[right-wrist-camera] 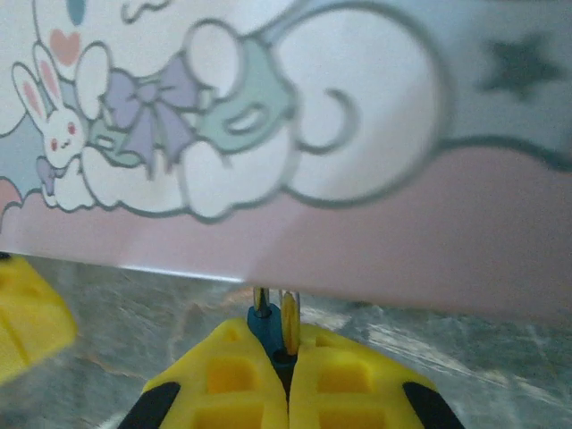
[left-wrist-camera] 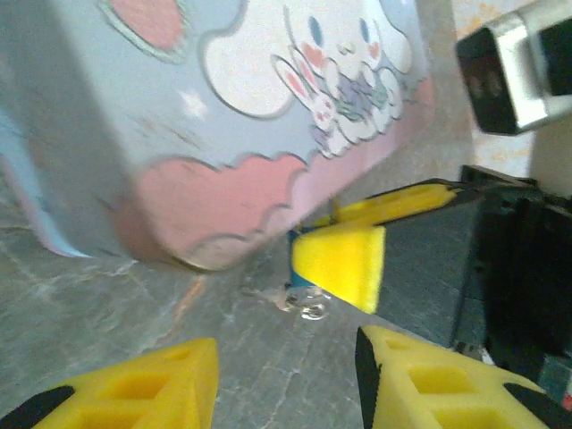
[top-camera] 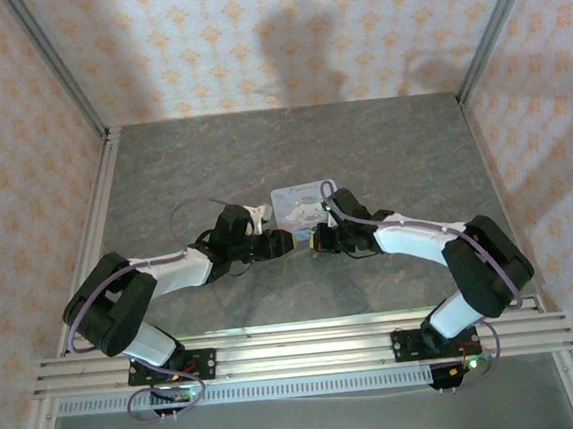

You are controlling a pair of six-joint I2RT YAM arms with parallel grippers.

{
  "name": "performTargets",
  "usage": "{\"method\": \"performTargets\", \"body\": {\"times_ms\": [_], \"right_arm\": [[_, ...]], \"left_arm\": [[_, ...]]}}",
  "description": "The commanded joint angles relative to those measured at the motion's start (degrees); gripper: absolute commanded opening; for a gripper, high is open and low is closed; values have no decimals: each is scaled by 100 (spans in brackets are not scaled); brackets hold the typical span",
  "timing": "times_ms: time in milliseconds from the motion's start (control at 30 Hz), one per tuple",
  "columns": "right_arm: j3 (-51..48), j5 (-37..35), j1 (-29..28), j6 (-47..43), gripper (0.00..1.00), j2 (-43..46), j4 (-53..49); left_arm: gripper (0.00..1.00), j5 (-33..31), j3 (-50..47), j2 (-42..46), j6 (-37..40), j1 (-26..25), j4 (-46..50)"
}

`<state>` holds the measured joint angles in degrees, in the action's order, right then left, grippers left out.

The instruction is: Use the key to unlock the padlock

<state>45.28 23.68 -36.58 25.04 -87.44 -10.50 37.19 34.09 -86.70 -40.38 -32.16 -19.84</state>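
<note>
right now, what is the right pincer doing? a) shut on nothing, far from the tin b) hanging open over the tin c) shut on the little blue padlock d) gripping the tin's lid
c: in the right wrist view the right pincer is closed tight on the padlock, whose blue body and shackle poke out from its tips, just in front of the tin.

Likely lab booth (wallpapered panels (top-camera: 251, 37))

I count two arms, the left arm (top-camera: 171, 270) and the right arm (top-camera: 419, 235), with one gripper apiece: the left gripper (left-wrist-camera: 284, 350) and the right gripper (right-wrist-camera: 286, 347). There is one tin (top-camera: 304, 205), one padlock (right-wrist-camera: 262, 323) and one table (top-camera: 212, 161).
</note>
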Motion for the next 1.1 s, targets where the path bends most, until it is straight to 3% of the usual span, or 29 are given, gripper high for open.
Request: {"method": "performTargets", "body": {"times_ms": [0, 333, 667, 767, 933, 1067], "right_arm": [[507, -690, 19, -1360, 0, -81, -1468], [1457, -1518, -42, -2768, 0, -524, -2706], [1853, -2122, -262, -3414, 0, -798, -2871], [1843, -1847, -176, -3338, 0, -848, -2709], [1989, -777, 199, -2496, 0, -1055, -2541], [1950, -373, 154, -2589, 0, -1055, -2389]], "left_arm": [[45, -553, 166, 105, 341, 0, 381], [43, -479, 317, -599, 323, 4, -337], [40, -674, 544, -911, 377, 6, -380], [39, -769, 568, -889, 408, -1, -363], [39, -861, 564, -816, 417, -46, -394], [39, -887, 555, -736, 476, -71, -318]]}}
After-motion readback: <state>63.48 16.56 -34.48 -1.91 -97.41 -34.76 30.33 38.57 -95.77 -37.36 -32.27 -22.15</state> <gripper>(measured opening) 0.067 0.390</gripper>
